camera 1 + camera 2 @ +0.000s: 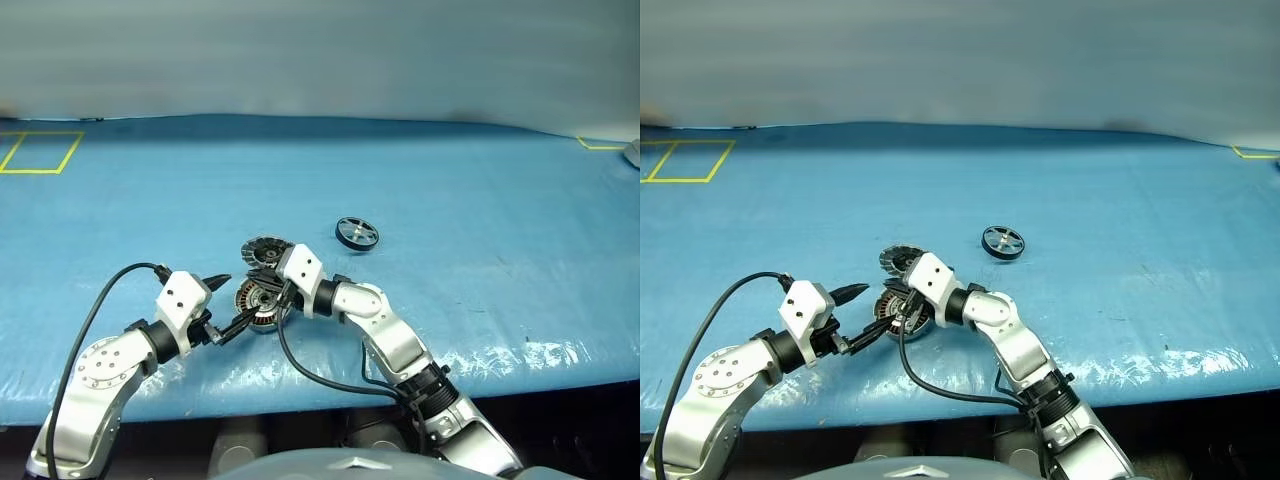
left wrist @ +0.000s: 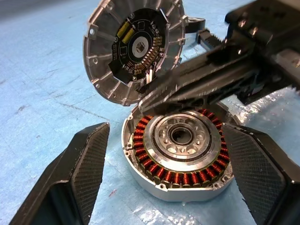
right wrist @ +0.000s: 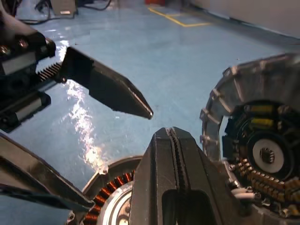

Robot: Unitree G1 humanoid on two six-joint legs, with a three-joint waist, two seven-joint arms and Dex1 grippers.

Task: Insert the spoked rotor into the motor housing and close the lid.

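My left gripper [image 2: 164, 183] gapes around the housing [image 2: 178, 154]; my right gripper [image 3: 176, 140], clenched empty, might knock the raised lid [image 2: 133, 47] shut before the wheel [image 1: 357, 233] goes in.

A blue-covered desk [image 1: 480, 200] is carrying the motor housing [image 1: 262, 302], sitting near the front edge. The spoked rotor [image 1: 357, 233] is lying well apart at its two o'clock. Yellow tape, probably square outlines, is marking the far corners.

My silver-grey jointed arms, white blocky wrists, black cables looping from each, left end effector [image 1: 222, 303] with textured black wedge fingers [image 2: 79, 164]
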